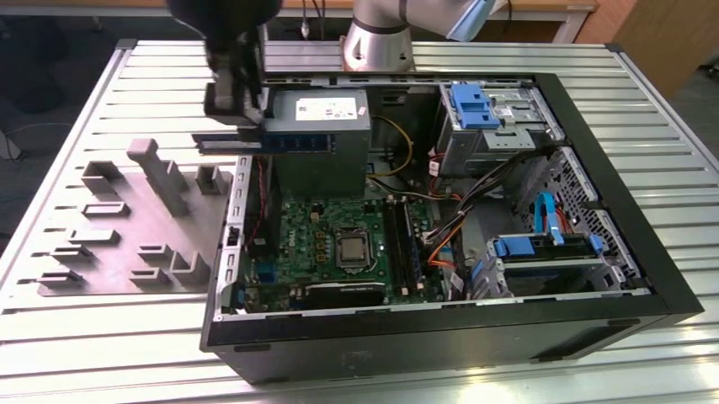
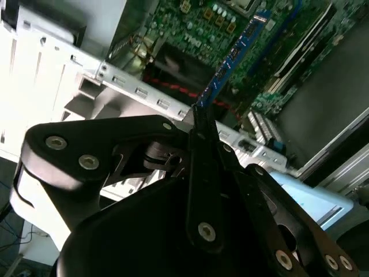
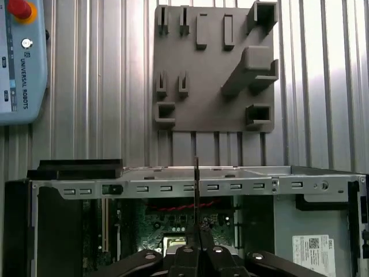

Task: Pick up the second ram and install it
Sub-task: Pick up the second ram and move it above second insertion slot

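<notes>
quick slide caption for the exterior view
Gripper holds the second ram over the open computer case, near the power supply.

Arm (image 1: 382, 38) cut off at top, second ram (image 1: 298, 141) partly behind end effector (image 1: 234, 118)

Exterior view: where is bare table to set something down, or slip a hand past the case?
Bare table slats run nearside of the grey holder plate and along the computer case on the exterior view's right. Crowded: inside the case, and by its power supply, where the gripper holds the second ram.
</notes>
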Controlling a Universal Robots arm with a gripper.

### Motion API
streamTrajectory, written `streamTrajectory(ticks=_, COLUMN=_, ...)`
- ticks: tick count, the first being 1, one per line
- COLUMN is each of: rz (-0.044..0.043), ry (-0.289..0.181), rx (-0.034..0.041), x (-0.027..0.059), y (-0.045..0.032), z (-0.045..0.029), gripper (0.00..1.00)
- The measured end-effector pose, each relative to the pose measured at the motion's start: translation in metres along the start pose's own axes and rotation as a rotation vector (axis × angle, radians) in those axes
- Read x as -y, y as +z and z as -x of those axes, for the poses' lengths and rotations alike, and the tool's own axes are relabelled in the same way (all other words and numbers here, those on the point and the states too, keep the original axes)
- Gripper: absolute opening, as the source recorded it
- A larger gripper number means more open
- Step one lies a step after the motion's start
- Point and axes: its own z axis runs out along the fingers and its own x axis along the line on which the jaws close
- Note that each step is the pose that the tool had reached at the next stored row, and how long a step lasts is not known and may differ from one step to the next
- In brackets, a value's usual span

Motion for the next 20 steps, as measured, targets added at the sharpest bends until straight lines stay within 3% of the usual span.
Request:
streamTrajectory(ticks=11, rz=0.0027, ry=0.0, rx=-0.0001, x=0.0493, y=-0.002, z=0.0017, gripper=0.12)
streamTrajectory(ticks=16, rz=0.0033, ry=0.0, rx=-0.0001, x=0.062, y=0.0005, z=0.0021, gripper=0.12)
streamTrajectory(ticks=20, rz=0.0046, ry=0.0, rx=-0.0003, x=0.0717, y=0.009, z=0.0022, gripper=0.12)
